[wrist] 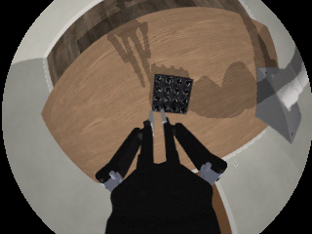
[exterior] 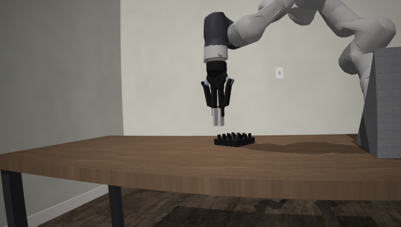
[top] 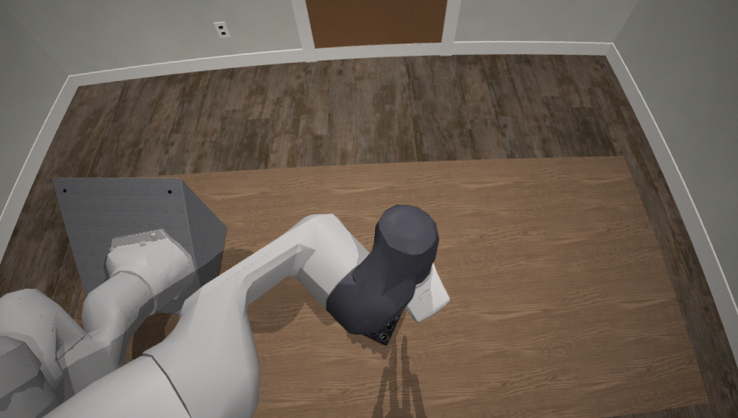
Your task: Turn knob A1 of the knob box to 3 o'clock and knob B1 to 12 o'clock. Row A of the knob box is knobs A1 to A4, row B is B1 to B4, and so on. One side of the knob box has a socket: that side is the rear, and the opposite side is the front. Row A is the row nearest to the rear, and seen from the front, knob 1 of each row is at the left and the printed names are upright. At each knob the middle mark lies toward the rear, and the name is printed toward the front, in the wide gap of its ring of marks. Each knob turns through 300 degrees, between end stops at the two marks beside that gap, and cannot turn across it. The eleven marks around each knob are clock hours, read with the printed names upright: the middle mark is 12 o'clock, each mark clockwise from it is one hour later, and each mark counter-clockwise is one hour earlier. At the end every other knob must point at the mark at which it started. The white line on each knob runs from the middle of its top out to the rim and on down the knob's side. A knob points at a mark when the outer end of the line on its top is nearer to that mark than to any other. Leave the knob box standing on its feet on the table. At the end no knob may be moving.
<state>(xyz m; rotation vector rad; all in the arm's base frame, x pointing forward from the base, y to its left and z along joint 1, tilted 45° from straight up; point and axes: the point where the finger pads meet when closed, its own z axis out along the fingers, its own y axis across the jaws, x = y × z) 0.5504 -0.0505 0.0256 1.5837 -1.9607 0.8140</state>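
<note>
Brown wood grain covers the worktop (top: 543, 232) (exterior: 140, 157) (wrist: 210, 44), on which the black box (top: 385, 340) (exterior: 225, 142) (wrist: 173, 94) is set flat, its knobs upward. In the exterior view the box is seen near the far edge, well in from the far left corner; in the top view it is placed well apart from the far right corner, and most of it is covered by the dark wrist (top: 372, 290) (exterior: 215, 30).

The gripper (exterior: 218, 125) (wrist: 157, 114) is pointed straight down and held above the box, apart from it. Only a narrow gap is left between its two pale fingertips, and nothing is gripped. In the exterior view the tips are lined up over the left part of the box.

The lines on the knobs are too small to be read, so it cannot be told where A1 and B1 are pointed.

The white arm (top: 222, 295) (exterior: 250, 28) (wrist: 292, 95) is mounted at the grey stand (top: 139, 206) (exterior: 388, 104) (wrist: 278, 104), by the far left of the worktop in the top view. Across the wood beside the box, a shadow is cast by the gripper.
</note>
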